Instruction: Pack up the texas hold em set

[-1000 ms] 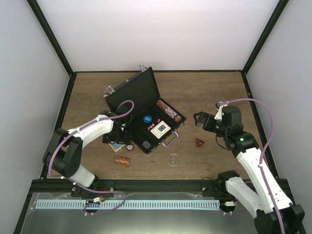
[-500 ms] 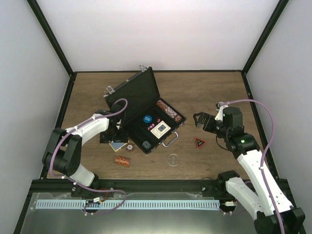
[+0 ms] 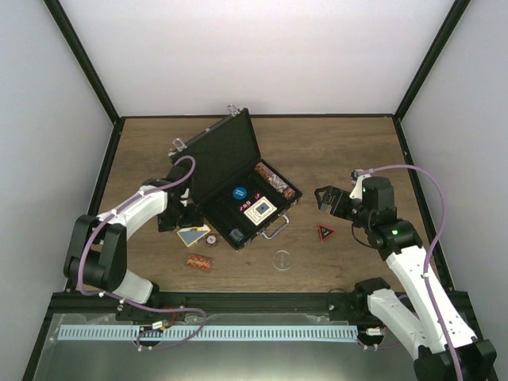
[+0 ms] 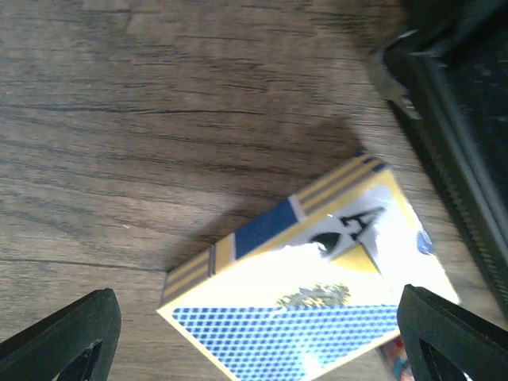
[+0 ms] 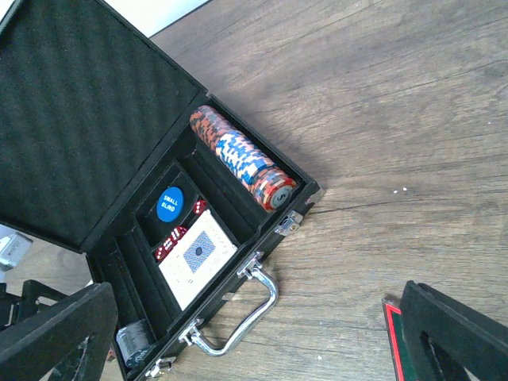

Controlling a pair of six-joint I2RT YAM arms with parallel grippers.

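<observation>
The black case [image 3: 226,163] lies open in the middle of the table, its silver handle [image 5: 248,314] facing the arms. Inside are a brown-red chip stack [image 5: 242,162], a blue disc [image 5: 169,204], red dice, a card deck [image 5: 196,255] and dark chips [image 5: 133,341]. A second, blue-and-yellow card deck [image 3: 193,235] [image 4: 317,294] lies on the table left of the case. My left gripper [image 3: 176,213] [image 4: 254,341] is open and empty just above and beside it. My right gripper [image 3: 328,198] [image 5: 254,341] is open and empty to the right of the case, behind the red-black triangle [image 3: 325,232] [image 5: 394,341].
A short loose chip stack [image 3: 198,263] and a single chip [image 3: 211,240] lie in front of the deck. A clear round disc [image 3: 282,259] lies on the wood near the case handle. The case's raised lid [image 3: 213,151] stands at the back left. White walls enclose the table.
My left gripper has shifted slightly to the left, off the blue-and-yellow deck, which now lies uncovered on the table. My right gripper has barely shifted.
</observation>
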